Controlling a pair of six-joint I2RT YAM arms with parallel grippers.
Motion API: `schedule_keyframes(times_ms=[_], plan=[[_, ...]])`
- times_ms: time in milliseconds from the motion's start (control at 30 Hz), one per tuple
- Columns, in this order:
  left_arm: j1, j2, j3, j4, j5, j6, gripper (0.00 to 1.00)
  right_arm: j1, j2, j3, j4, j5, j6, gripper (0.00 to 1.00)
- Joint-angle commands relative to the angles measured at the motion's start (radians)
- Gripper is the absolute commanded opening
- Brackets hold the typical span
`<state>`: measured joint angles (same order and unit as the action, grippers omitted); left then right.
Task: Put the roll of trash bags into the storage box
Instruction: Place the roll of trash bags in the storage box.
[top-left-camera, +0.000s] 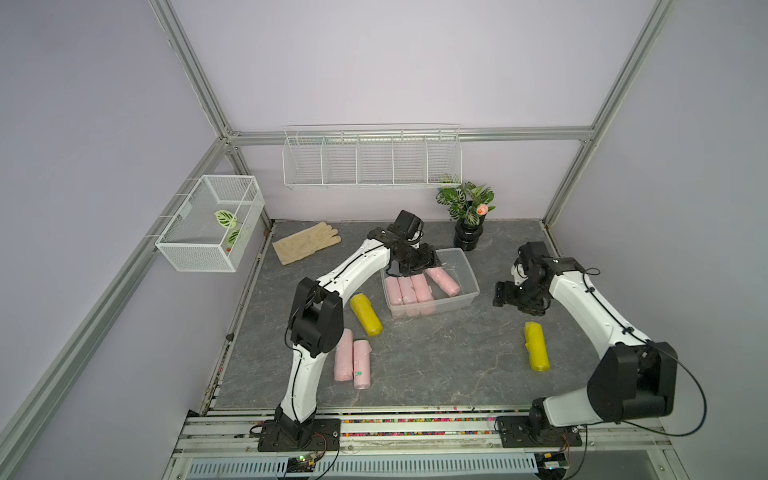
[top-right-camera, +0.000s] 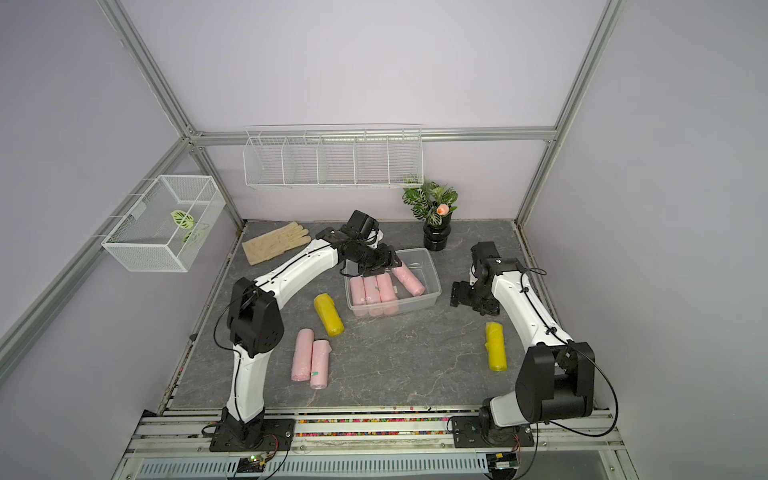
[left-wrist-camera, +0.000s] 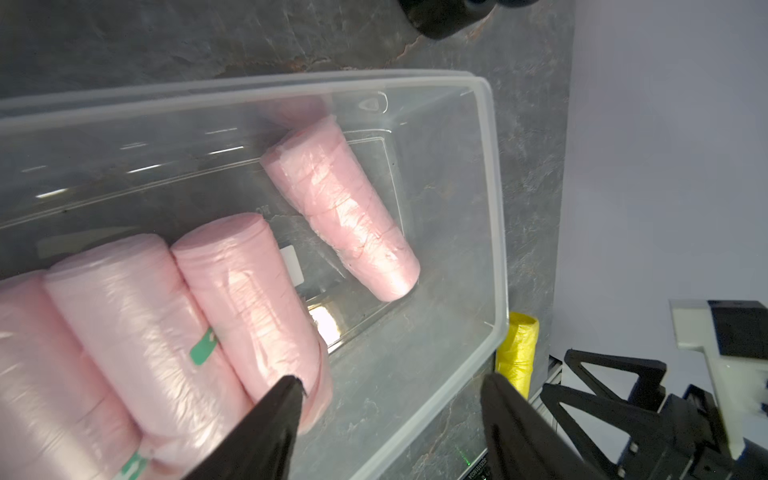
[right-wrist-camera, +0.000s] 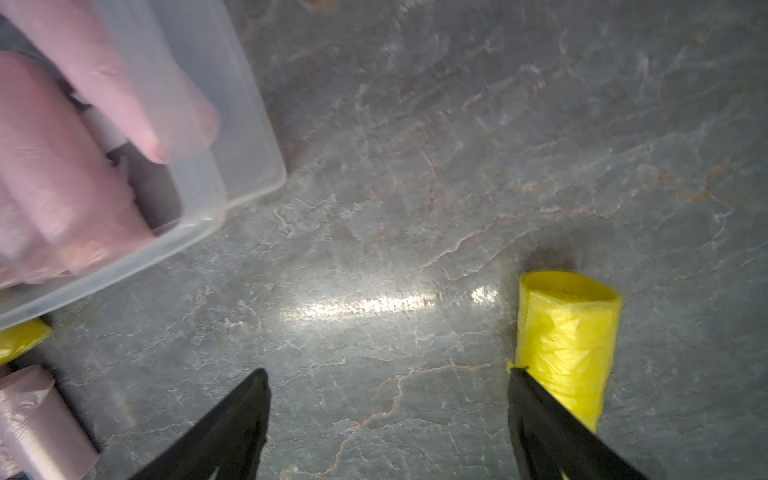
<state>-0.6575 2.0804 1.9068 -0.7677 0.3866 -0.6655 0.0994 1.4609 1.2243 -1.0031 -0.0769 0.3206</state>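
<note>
Left gripper (left-wrist-camera: 395, 380): I read it as open, jaws apart with nothing between them. It hangs over the back rim of the storage box, near the middle of the box's length.
Storage box (top-left-camera: 470, 272): clear tub with no lid, on the worktop toward the back edge, about mid-width.
Angled pink roll (left-wrist-camera: 340, 212): lies on the box floor in the right half, skewed to the other rolls and apart from them. No gripper is touching it.
Three pink rolls (top-left-camera: 407, 289): side by side and touching, in the box's left half.
White sticker (left-wrist-camera: 293, 266): on the box floor, between the row of three and the angled pink roll.
Right gripper (right-wrist-camera: 388, 372): open and empty, low over bare worktop between the box and the right edge.
Right yellow roll (top-left-camera: 536, 347): lies near the worktop's right edge, in front of the right gripper. In the wrist view it is just beside one finger, not between the jaws; I can't tell whether they touch.
Left yellow roll (top-left-camera: 365, 314): on the worktop, off the box's front-left corner, near it but apart.
Pink pair (top-left-camera: 352, 360): two rolls side by side and touching, toward the front-left, beside my left arm.
Glove (top-left-camera: 305, 247): flat on the worktop at the back-left corner.
Potted plant (top-left-camera: 467, 216): at the back edge, behind the box.
Wire rack (top-left-camera: 372, 162): on the back wall.
Mesh basket (top-left-camera: 208, 224): on the left wall.
</note>
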Motion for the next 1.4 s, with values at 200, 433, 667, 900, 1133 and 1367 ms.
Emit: schedule_keyframes(times_ms=[200, 433, 667, 900, 1133, 1367], plan=[[0.05, -0.369, -0.359, 0.043, -0.191, -0.018, 0.76, 0.191, 0.173, 0.356, -0.012, -0.009, -0.06, 0.9], [0.068, -0.571, -0.601, -0.045, -0.319, -0.051, 0.8, 0.278, 0.491, 0.665, -0.087, -0.003, -0.109, 0.89], [0.068, -0.722, -0.824, -0.039, -0.333, -0.137, 0.81, 0.313, 0.702, 0.85, -0.159, 0.018, -0.157, 0.88], [0.068, -0.82, -0.92, -0.068, -0.306, -0.148, 0.81, 0.316, 0.809, 0.916, -0.174, 0.042, -0.182, 0.88], [0.068, -0.87, -1.031, -0.064, -0.266, -0.182, 0.81, 0.315, 0.89, 0.972, -0.21, 0.064, -0.213, 0.88], [0.068, -0.895, -1.061, -0.047, -0.254, -0.194, 0.81, 0.315, 0.941, 0.983, -0.209, 0.075, -0.234, 0.86]])
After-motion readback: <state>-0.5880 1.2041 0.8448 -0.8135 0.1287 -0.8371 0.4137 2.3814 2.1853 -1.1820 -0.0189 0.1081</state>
